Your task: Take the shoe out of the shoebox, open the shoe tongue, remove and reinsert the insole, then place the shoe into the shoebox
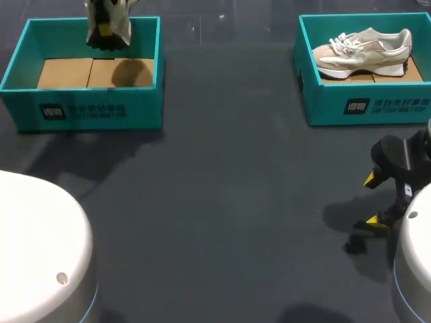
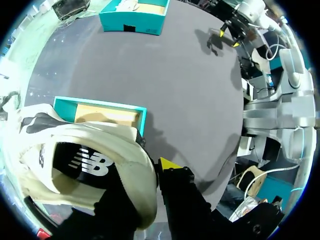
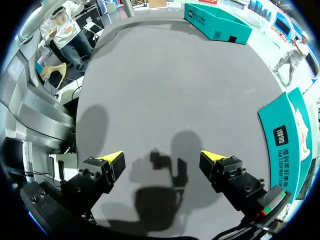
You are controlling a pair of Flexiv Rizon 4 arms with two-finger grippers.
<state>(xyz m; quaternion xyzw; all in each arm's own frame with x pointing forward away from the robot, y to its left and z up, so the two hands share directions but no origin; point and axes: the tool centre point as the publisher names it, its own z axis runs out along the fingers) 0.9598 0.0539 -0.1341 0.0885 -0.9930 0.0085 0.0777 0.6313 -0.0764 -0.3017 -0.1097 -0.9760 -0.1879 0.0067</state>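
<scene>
A cream shoe [image 1: 108,23] hangs over the back of the left teal shoebox [image 1: 81,111], and my left gripper [image 2: 155,172] is shut on its collar. In the left wrist view the shoe [image 2: 95,165] shows its dark inside, one yellow fingertip [image 2: 167,164] lies against its outer side, and the other finger is hidden in the shoe. That shoebox [image 2: 142,117] lies below it. A second cream shoe [image 1: 363,50] lies in the right shoebox [image 1: 363,104]. My right gripper [image 1: 372,200] is open and holds nothing, low over the table in front of that box [image 3: 287,145].
Both boxes have brown cardboard floors [image 1: 64,73]. Dark grey tabletop [image 1: 222,188] spreads between and in front of the boxes. The left box [image 3: 217,22] shows far ahead of my right gripper [image 3: 162,159]. White robot bases [image 1: 37,249] stand at the near corners.
</scene>
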